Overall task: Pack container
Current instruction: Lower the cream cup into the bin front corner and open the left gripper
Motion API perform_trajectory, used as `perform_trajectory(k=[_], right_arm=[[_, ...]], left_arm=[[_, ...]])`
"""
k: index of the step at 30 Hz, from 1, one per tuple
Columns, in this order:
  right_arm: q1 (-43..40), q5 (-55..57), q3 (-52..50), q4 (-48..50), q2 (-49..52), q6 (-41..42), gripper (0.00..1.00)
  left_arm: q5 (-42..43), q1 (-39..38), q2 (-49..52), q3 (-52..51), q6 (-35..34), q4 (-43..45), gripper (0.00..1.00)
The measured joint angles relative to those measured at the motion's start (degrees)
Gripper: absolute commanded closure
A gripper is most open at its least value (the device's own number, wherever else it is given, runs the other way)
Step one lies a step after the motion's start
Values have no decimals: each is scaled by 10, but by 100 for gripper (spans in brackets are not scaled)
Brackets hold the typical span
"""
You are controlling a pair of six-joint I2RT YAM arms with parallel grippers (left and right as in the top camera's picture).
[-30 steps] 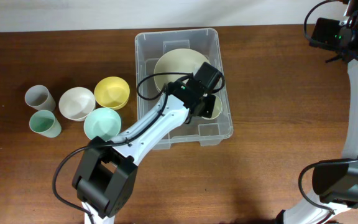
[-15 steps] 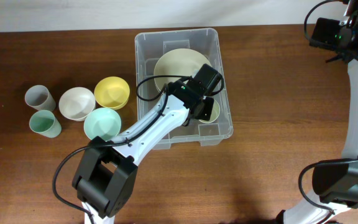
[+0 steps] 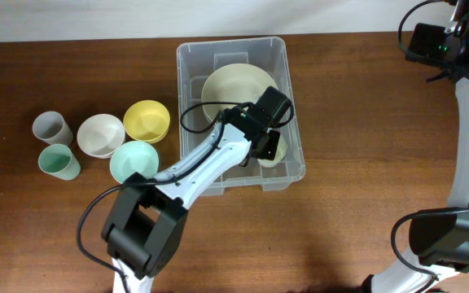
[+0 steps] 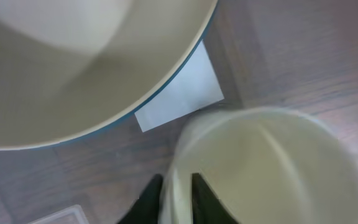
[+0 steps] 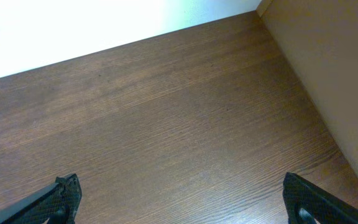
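The container (image 3: 192, 61) is a large clear plastic bin at the table's middle back. A big cream bowl (image 3: 228, 85) lies inside it, also seen in the left wrist view (image 4: 73, 68), next to the bin's white label (image 4: 182, 90). My left gripper (image 4: 178, 202) reaches into the bin's front right part and is starting to open at the rim of a small cream cup (image 4: 272, 168), which shows in the overhead view (image 3: 273, 149) beside the gripper. My right gripper (image 5: 179, 199) is open and empty over bare table at the far right; its arm (image 3: 442, 45) is at the top right.
Left of the bin stand a yellow bowl (image 3: 146, 120), a white bowl (image 3: 99, 134), a mint bowl (image 3: 133, 160), a grey cup (image 3: 50, 127) and a mint cup (image 3: 58, 161). A beige wall (image 5: 328, 74) borders the table on the right.
My left gripper has shifted slightly toward the bin's front right corner with the small cream cup, lowering it. The right arm has not moved.
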Motion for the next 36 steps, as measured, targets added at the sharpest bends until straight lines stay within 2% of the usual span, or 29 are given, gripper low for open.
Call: perform_trajectory(k=[2, 5, 17, 20, 28, 32, 36], right_arm=[[0, 0, 0, 0, 0, 0, 1], [0, 0, 0, 0, 0, 0, 1], [0, 0, 0, 0, 0, 0, 1], [0, 0, 0, 0, 0, 0, 1], [0, 0, 0, 0, 0, 0, 1], [0, 0, 0, 0, 0, 0, 1], [0, 0, 0, 0, 0, 0, 1]], left_arm=[[0, 0, 4, 0, 0, 2, 71], [0, 0, 4, 0, 2, 8, 67], [-19, 0, 4, 34, 7, -2, 65], [-26, 1, 4, 70, 11, -25, 61], [-67, 7, 4, 153, 28, -115, 60], [-113, 57, 3, 183, 24, -171, 59], [-129, 158, 3, 187, 8, -201, 59]])
